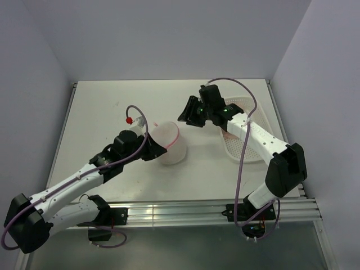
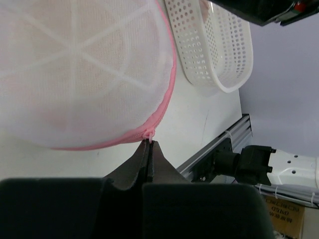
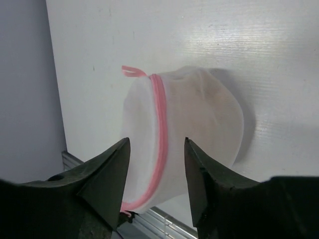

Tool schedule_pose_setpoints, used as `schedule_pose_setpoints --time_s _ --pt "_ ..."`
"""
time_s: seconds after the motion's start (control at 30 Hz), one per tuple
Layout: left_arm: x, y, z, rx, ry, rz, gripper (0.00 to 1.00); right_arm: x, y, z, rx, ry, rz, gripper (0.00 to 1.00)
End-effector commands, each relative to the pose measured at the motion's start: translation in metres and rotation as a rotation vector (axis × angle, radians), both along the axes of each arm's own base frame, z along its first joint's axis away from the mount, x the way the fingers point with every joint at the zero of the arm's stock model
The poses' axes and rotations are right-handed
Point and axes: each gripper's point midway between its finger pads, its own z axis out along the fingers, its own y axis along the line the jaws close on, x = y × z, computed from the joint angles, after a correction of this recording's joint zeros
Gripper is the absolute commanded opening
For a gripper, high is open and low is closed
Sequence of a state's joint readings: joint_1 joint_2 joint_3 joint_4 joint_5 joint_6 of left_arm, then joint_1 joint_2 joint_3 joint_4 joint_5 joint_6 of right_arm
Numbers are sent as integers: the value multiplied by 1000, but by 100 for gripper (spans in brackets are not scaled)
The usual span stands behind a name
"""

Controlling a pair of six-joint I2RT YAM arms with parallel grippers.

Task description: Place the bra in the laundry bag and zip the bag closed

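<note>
The laundry bag [image 1: 169, 143] [image 2: 75, 74] [image 3: 194, 114], a round white mesh pouch with a pink zipper rim, sits mid-table. A peach-tan tint, the bra [image 3: 209, 99], shows faintly through the mesh. My left gripper [image 1: 149, 148] [image 2: 150, 143] is shut on the pink zipper pull [image 2: 148, 134] at the bag's near edge. My right gripper [image 1: 184, 117] [image 3: 155, 140] hangs open above the table to the bag's upper right. It is close to the bag with the pink rim framed between its fingers.
A white perforated plastic basket [image 1: 239, 101] [image 2: 214, 50] lies at the right, under the right arm, with something pale pink [image 1: 226, 135] inside. A small pink loop [image 3: 130, 71] sticks out of the bag's far side. The aluminium rail [image 1: 214, 211] marks the table's near edge.
</note>
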State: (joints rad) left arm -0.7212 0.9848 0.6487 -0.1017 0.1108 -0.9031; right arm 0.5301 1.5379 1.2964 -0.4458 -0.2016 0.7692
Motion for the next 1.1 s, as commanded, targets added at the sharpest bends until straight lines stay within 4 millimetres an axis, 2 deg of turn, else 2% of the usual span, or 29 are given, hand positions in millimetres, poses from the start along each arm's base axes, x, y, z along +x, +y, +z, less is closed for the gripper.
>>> schedule_pose_setpoints --time_s 0.0,0.07,0.23,0.4,0.57,0.67,0.8,1.07 --pt "-5 -21 8 -48 -34 -70 0 -5 -4 28 19 -69 -13 56" --pt "-3 -33 15 -77 -58 -91 0 -11 -7 28 23 -65 -20 57" --pt "1 -54 10 -80 -50 -125 0 -45 -11 28 86 -39 -43 57" --pt "3 -61 9 -77 -51 -132 0 -83 -4 17 170 16 -40 56" --pt "2 -66 8 -78 -48 -148 0 -105 4 4 199 48 -44 56" --pt "1 -69 9 -78 -51 -154 0 -107 11 -6 203 75 -44 55" --pt "0 -71 11 -77 -54 -157 0 -99 17 -10 216 82 -62 53" --pt "-1 -66 10 -67 -54 -150 0 -89 21 -29 172 107 -85 49"
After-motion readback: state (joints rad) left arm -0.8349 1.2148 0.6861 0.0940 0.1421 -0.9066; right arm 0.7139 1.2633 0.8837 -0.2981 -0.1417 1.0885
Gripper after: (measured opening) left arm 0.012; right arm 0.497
